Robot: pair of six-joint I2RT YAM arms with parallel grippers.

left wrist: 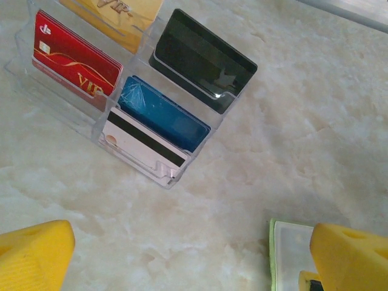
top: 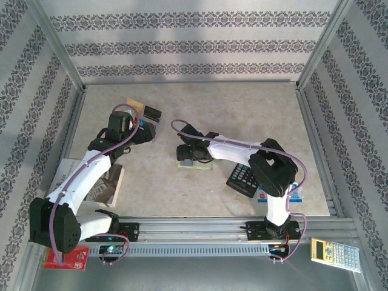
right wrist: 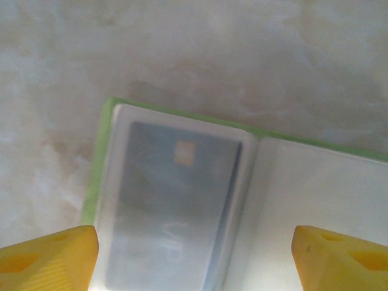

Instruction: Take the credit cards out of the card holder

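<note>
Open card holder [top: 197, 165] flat near mid-counter, pale inner faces up, long axis left to right, well apart from every edge of the counter [top: 242, 115]. Broad bare marble on its far side and toward the far right; metal rail [top: 194, 230] along the near edge, patterned walls [top: 194, 45] closing left, far and right. Black calculator [top: 242, 179] near the holder on the right, under the right arm. Just above the holder, right hand [right wrist: 194, 260], yellow fingers [right wrist: 48, 257] spread wide, gripping nothing. In the holder's left sleeve, a dark card [right wrist: 173, 212], long axis parallel to the spine, chip toward the end away from the fingers. At the far left, left hand [left wrist: 191, 260], spread wide and empty, facing a clear acrylic stand [left wrist: 73, 115] with cards leaning in four pockets: red card [left wrist: 76, 63], tan card [left wrist: 121, 18], black card [left wrist: 203, 60], blue-and-white card [left wrist: 160, 121]. Bare counter between stand and left fingers.
</note>
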